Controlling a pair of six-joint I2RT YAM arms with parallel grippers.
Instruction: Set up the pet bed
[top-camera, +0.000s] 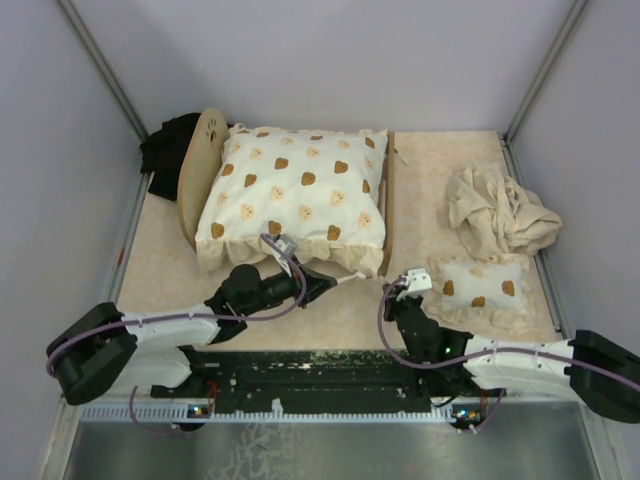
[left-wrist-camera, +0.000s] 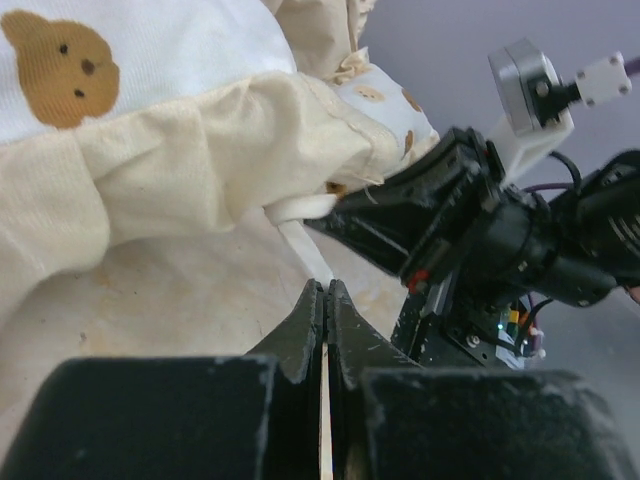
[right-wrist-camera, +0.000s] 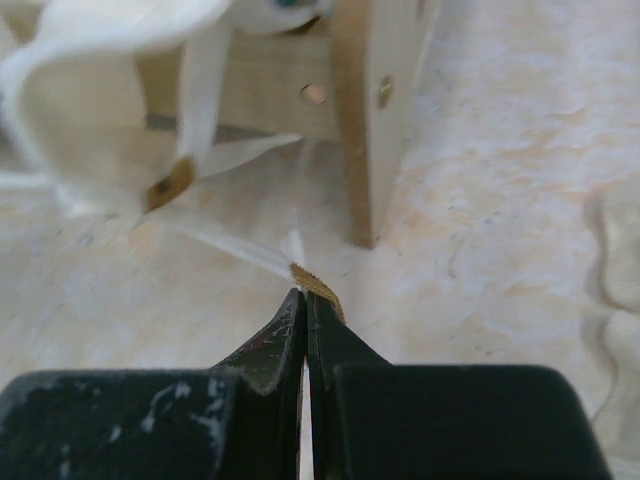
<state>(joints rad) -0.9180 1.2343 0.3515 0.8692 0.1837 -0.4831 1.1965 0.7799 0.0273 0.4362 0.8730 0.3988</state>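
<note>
The pet bed stands at the back left, its rounded wooden headboard (top-camera: 200, 165) on the left and its footboard (top-camera: 388, 205) on the right. A big cream frilled cushion (top-camera: 300, 195) with brown prints covers it. My left gripper (top-camera: 325, 285) is at the cushion's front edge, shut (left-wrist-camera: 327, 287) on a white tie ribbon (left-wrist-camera: 303, 243) that hangs from the frill. My right gripper (top-camera: 395, 292) is just right of it by the bed's front corner post (right-wrist-camera: 365, 120). It is shut (right-wrist-camera: 305, 296) on another ribbon, whose brown end (right-wrist-camera: 318, 281) sticks out at the tips.
A small cream cushion (top-camera: 482, 285) with brown prints lies right of my right gripper. A crumpled beige cloth (top-camera: 500, 210) sits behind it. Something black (top-camera: 168, 148) is bunched behind the headboard. Grey walls close in on three sides. The right arm (left-wrist-camera: 480, 235) is close in front of the left wrist.
</note>
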